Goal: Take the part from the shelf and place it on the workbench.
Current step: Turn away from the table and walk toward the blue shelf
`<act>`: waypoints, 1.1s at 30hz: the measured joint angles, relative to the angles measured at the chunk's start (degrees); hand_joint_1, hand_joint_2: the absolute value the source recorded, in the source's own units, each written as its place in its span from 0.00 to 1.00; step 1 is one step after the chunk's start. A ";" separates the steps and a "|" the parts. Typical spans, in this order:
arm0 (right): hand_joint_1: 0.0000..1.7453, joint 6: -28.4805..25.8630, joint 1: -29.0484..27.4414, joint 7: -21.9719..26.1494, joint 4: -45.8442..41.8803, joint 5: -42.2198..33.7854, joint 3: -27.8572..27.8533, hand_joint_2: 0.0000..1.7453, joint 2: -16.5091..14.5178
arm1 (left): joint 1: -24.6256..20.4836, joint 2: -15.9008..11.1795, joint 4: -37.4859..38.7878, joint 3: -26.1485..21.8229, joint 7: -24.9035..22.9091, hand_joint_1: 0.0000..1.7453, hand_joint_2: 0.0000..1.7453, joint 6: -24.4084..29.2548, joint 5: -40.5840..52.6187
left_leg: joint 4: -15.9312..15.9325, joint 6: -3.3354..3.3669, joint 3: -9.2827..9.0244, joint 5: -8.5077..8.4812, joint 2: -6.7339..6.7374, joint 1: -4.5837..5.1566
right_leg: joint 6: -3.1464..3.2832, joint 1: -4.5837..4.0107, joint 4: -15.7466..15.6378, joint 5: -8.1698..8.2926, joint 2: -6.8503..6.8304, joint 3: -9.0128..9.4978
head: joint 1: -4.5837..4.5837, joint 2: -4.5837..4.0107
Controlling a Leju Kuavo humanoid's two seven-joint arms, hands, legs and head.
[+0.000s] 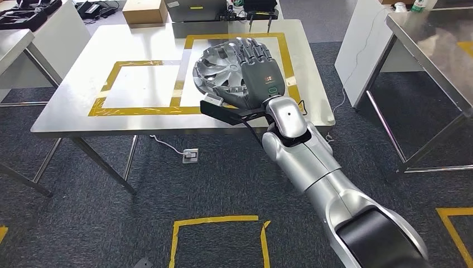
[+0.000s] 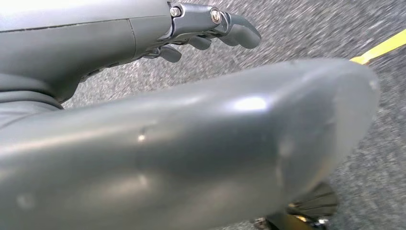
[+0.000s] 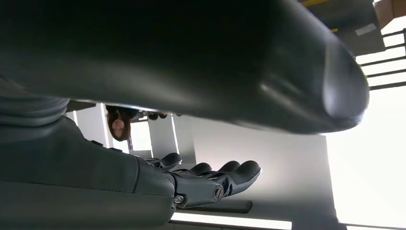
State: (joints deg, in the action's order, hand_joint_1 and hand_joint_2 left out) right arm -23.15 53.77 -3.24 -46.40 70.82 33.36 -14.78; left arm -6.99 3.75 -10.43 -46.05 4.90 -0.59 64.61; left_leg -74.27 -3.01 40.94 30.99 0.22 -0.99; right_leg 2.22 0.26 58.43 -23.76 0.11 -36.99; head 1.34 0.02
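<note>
Dark grey carpet underfoot, yellow tape square nearest the robot. Right arm reaches forward over the near edge of the steel workbench. Right hand is back-up, fingers stretched out flat over the part, a silver spoked disc. Disc sits inside the right yellow-taped rectangle on the workbench; it looks tilted, cannot tell if it's fully resting on the surface or held. Right wrist view shows the fingers extended and close together, thumb apart from them; grip on the disc not visible, so cannot tell whether it's held.

Left hand hangs over the carpet, fingers loosely curled, nothing in them.

Farther back: cardboard box at the workbench's far edge, second steel table at right.
</note>
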 joint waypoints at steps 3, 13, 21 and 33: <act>0.00 -0.01 0.00 -0.01 0.09 0.00 -0.04 0.00 -0.03 | -0.10 -0.04 -0.04 -0.01 0.02 0.00 0.00 0.01 0.00 | 10.19 0.38 -8.34 -1.96 -0.17 0.07 | -0.73 0.01 0.29 1.71 0.01 -1.91 | 0.01 0.00; 0.00 0.46 -0.08 -0.56 0.11 0.34 -0.61 0.00 0.28 | -0.04 0.03 -0.08 -0.03 0.24 0.00 0.00 0.00 0.21 | 15.51 4.13 -6.60 -5.29 0.23 0.38 | -3.79 0.15 14.64 -8.39 0.07 -6.93 | -0.26 0.00; 0.00 0.66 -0.32 -0.93 -0.44 0.55 -0.81 0.00 0.46 | 0.00 0.36 -0.08 -0.03 0.36 0.00 0.00 -0.01 0.39 | 15.60 2.76 -2.50 -9.88 0.29 0.61 | -1.12 -1.06 0.06 -6.28 -0.13 7.16 | -0.42 0.00; 0.00 0.94 -0.32 -0.12 -0.31 0.14 -0.88 0.00 0.36 | 0.06 -0.16 -0.01 -0.07 0.26 0.00 0.00 0.08 0.37 | 7.41 -0.19 -6.99 -2.59 -0.17 -0.34 | -0.81 0.13 -0.40 2.52 -0.49 -2.03 | -0.07 0.00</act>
State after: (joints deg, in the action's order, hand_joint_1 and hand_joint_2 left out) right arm -22.21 53.45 -3.36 -46.71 70.96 32.48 -14.42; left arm -6.92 3.59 -10.44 -46.12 5.15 -0.51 64.98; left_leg -66.86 -3.20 33.95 28.39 0.05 -1.33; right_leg 1.41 0.39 58.03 -21.24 -0.38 -39.02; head 1.27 0.02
